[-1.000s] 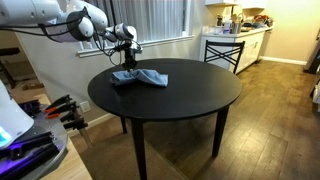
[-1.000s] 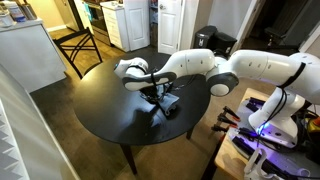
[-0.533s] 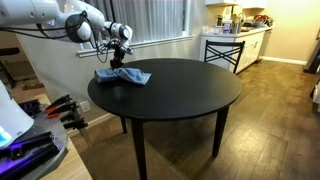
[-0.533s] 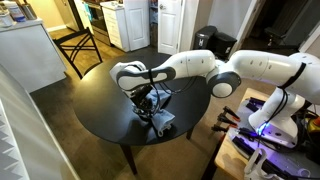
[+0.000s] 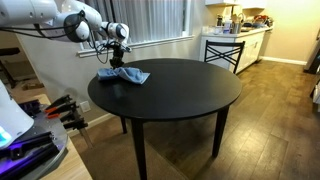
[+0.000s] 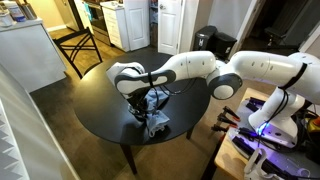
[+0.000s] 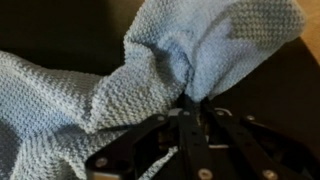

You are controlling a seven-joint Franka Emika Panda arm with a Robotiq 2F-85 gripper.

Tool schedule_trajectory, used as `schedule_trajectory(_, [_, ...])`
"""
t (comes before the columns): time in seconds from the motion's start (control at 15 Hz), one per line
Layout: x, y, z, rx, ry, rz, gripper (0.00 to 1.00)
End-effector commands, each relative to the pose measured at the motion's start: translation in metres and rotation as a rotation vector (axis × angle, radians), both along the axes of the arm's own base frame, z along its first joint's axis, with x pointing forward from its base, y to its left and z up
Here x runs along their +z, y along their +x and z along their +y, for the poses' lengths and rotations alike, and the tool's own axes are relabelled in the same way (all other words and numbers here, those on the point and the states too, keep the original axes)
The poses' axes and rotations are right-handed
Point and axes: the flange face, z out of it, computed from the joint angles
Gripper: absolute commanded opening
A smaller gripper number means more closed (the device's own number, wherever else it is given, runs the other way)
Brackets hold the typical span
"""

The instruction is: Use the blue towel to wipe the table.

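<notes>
Black end effector clamped on bunched light-blue knitted cloth towel, near left rim of round black desk

Wood floor, window blinds — kitchen counter beyond.

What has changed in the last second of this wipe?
The pincer dragged the blue towel across the table, from nearer its middle toward the rim on the robot's side, mostly in the first half-second. The pincer stayed shut on the towel; the table did not move.
</notes>
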Motion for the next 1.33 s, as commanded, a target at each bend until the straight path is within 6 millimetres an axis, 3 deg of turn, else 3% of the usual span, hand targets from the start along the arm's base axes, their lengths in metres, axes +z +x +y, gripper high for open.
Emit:
schedule_trajectory(0.0, [0.019, 0.039, -0.049, 0.048, -0.085, -0.126, 0.03])
schedule_trajectory(0.27, [0.038, 0.084, -0.13, -0.043, -0.186, -0.26, 0.03])
schedule_trajectory(0.6, [0.05, 0.121, -0.257, -0.231, -0.24, -0.3, 0.03])
schedule_trajectory(1.0, [0.047, 0.125, -0.387, -0.487, -0.315, -0.275, 0.03])
schedule_trajectory(1.27, [0.05, 0.119, -0.445, -0.677, -0.401, -0.278, 0.03])
